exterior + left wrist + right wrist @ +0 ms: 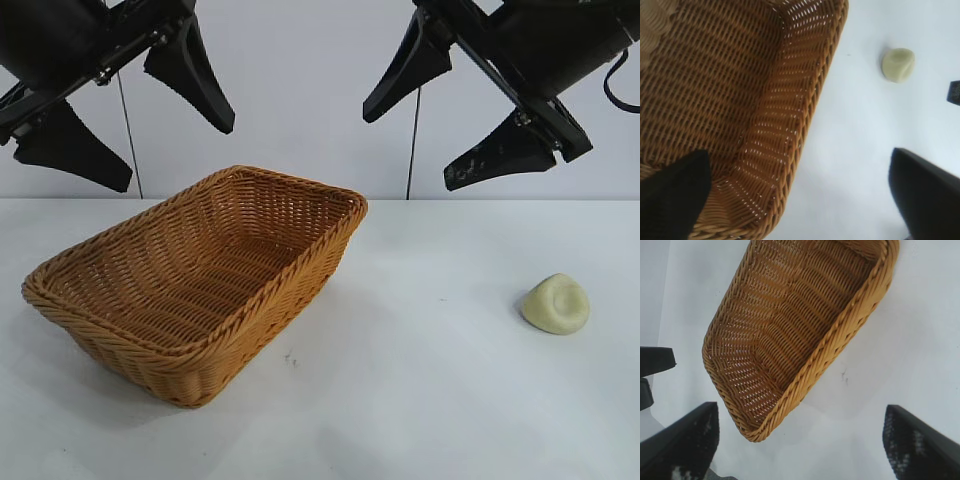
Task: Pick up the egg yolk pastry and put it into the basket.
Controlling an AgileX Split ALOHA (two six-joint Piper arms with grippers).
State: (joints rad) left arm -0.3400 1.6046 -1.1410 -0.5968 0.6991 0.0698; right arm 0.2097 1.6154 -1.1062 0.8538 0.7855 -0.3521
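Exterior view takes in both grippers at once: left gripper (125, 125) high above basket (300, 262), right gripper (425, 130) high over bare white table (430, 400), both spread wide, nothing held. Egg yolk pastry (556, 303) sits on table well right of basket, outside it. Left wrist view catches pastry too; right wrist view misses it, shows basket only. Arm bodies cut off at upper edge. Pastry small, pale cream-yellow, domed, top dented, matte.
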